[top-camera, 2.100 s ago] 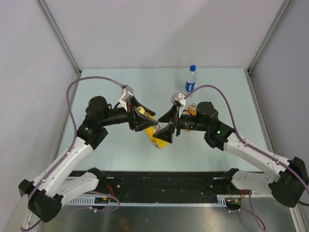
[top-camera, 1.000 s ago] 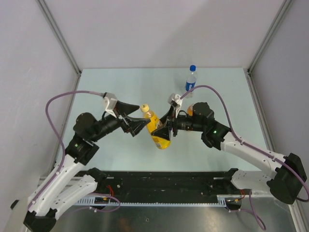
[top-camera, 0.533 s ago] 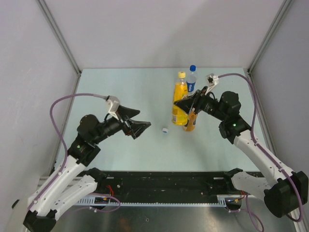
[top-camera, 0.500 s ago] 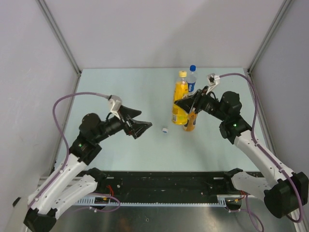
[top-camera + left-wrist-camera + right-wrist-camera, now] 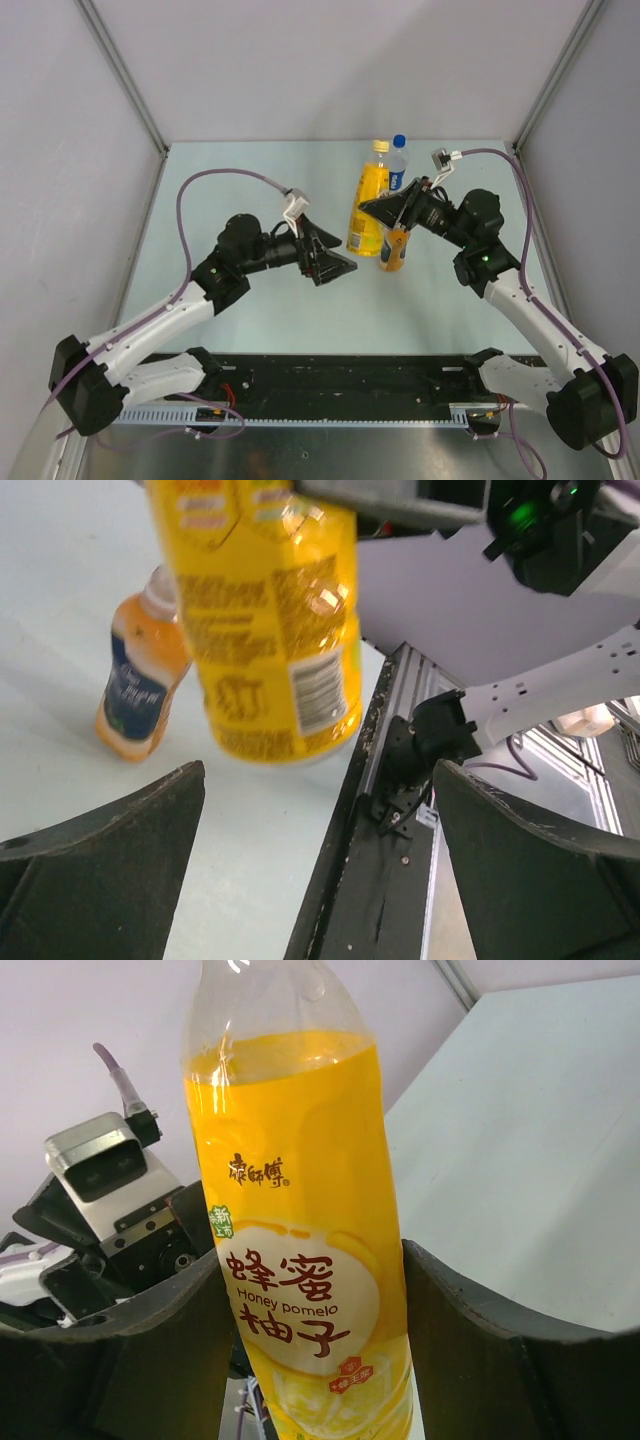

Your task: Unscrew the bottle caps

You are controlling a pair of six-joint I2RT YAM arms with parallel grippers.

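**Holding the capped yellow bottle: right tool clamped, left tool spread**

Top external view. The right tool (image 5: pixel 372 210) grips the tall yellow plastic drink bottle (image 5: pixel 364 205) at mid-body. The bottle leans slightly, and its yellow screw cap (image 5: pixel 378 146) is on. Just behind it stands the clear plastic bottle with a blue label (image 5: pixel 397 175), its blue screw cap (image 5: pixel 400 141) on. The small orange plastic bottle with a blue label (image 5: pixel 392 250) stands just beside the yellow one, nearer the arms. The left tool (image 5: pixel 335 265) is open and empty above the pale worktop (image 5: pixel 240 180), near the yellow bottle's base.

Left wrist view. The wide-spread black fingers (image 5: pixel 100 860) point at the yellow bottle's lower body, with the orange bottle to its left. Whether the yellow bottle's base touches the worktop cannot be told.

Right wrist view. Both fingers (image 5: pixel 480 1360) press against the yellow bottle's sides.
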